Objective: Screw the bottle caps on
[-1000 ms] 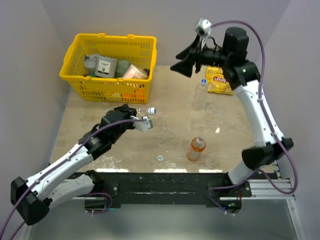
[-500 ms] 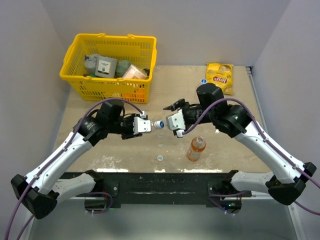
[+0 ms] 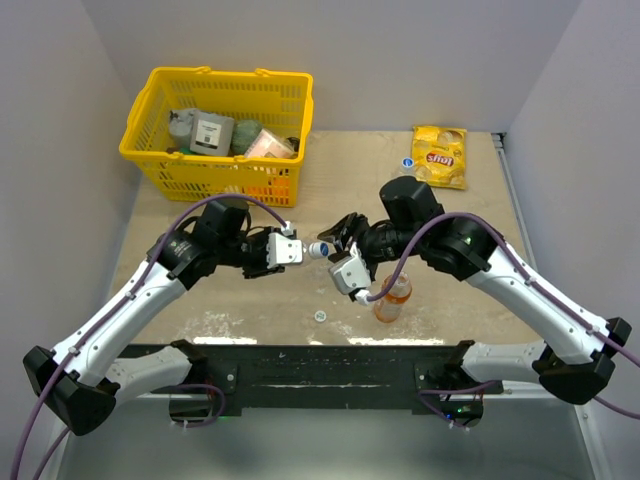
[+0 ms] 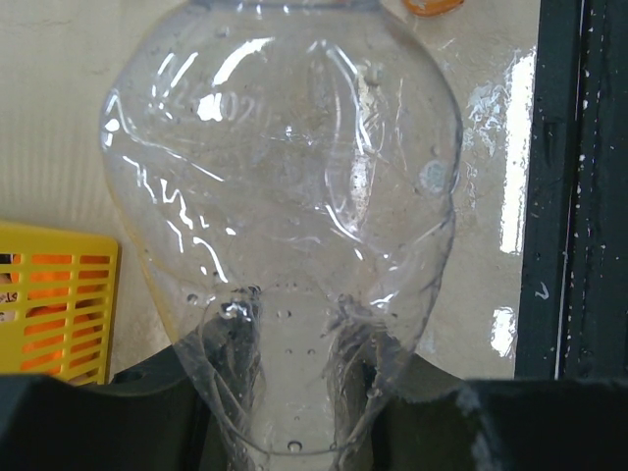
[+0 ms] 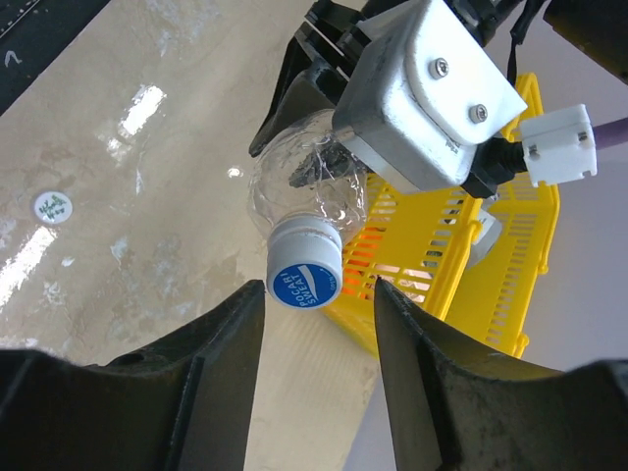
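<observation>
My left gripper (image 3: 290,250) is shut on a clear bottle (image 4: 285,196) and holds it level above the table, its neck pointing right. In the left wrist view, this bottle sits between my left gripper (image 4: 294,392) fingers. A blue cap (image 3: 320,248) sits on its neck and also shows in the right wrist view (image 5: 304,285). My right gripper (image 3: 335,250) is open, its fingers either side of the cap (image 5: 319,294), not touching it. An orange bottle (image 3: 393,297) stands upright under my right arm. A whitish cap (image 3: 319,316) lies on the table. Another blue cap (image 3: 408,162) shows at the back.
A yellow basket (image 3: 215,100) of goods stands at the back left; it also shows in the right wrist view (image 5: 461,255). A yellow snack packet (image 3: 440,155) lies at the back right. The black rail (image 3: 320,365) runs along the near edge.
My right arm came down from high at the back to the bottle's cap and its wrist has turned. My left arm moved the bottle toward the middle, then held still.
</observation>
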`<state>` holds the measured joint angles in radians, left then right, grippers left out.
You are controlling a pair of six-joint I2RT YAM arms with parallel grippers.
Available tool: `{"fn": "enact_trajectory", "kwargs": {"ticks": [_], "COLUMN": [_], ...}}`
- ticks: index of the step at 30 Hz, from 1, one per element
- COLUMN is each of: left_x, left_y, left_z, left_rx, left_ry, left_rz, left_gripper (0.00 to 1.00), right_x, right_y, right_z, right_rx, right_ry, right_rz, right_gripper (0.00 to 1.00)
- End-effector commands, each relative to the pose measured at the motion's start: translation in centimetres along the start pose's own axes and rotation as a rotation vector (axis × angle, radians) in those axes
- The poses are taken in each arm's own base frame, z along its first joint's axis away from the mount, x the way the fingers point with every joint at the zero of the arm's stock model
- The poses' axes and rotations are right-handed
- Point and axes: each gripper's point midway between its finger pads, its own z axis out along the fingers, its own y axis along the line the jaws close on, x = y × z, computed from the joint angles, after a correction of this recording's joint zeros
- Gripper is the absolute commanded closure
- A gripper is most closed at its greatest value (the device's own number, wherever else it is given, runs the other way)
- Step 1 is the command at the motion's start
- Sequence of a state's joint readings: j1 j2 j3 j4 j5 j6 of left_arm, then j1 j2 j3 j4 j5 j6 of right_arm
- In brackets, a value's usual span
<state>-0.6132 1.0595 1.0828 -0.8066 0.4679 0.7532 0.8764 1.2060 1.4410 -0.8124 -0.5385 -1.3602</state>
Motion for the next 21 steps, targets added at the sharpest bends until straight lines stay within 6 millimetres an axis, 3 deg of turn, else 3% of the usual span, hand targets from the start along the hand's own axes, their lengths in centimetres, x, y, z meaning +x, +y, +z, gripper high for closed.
{"fn": "enact_trajectory", "kwargs": {"ticks": [1, 9, 12, 15, 16, 17, 18, 19, 20, 21], "left_x": [-1.8, -2.0, -2.0, -2.0, -1.6, -1.8, -1.6, -1.0, -1.1, -1.3], "left_y": [0.8, 1.1, 1.1, 1.6, 1.9, 4.7, 6.2, 7.5, 10.4, 12.0], "left_z": [-1.0, -1.0, -1.1, -1.2, -1.2, -1.6, -2.0, -2.2, -3.8, -5.0], "left_rx": [-0.026, -0.028, -0.033, -0.062, -0.092, -0.239, -0.327, -0.401, -0.577, -0.682], "left_ry": [-0.051, -0.053, -0.052, -0.051, -0.04, -0.029, -0.017, 0.008, 0.032, 0.038], "left_rz": [0.048, 0.074, 0.08, 0.089, 0.054, 0.044, 0.01, -0.008, -0.004, -0.011], "left_gripper": [1.0, 1.0, 1.0, 1.0, 1.0, 1.0, 1.0, 1.0, 1.0, 1.0], "right_x": [-0.5, -0.6, -0.4, -0.4, -0.7, -0.7, -0.9, -0.8, -1.7, -0.7], "right_y": [-0.5, -0.6, -0.1, -0.5, -0.7, -1.9, -2.7, -2.7, -4.8, -4.7], "right_z": [-0.1, 0.6, 0.9, 1.2, 1.3, 1.9, 2.2, 2.7, 2.1, 4.0], "right_rx": [-0.013, -0.028, -0.054, -0.045, -0.022, 0.003, 0.018, 0.006, 0.04, 0.0], "right_ry": [0.004, -0.009, -0.005, -0.011, -0.024, -0.03, -0.038, -0.046, -0.069, -0.055], "right_rz": [-0.088, -0.118, -0.12, -0.068, 0.074, 0.164, 0.249, 0.439, 0.512, 0.64], "right_gripper": [0.51, 0.61, 0.71, 0.92, 0.99, 1.0, 1.0, 1.0, 1.0, 1.0]}}
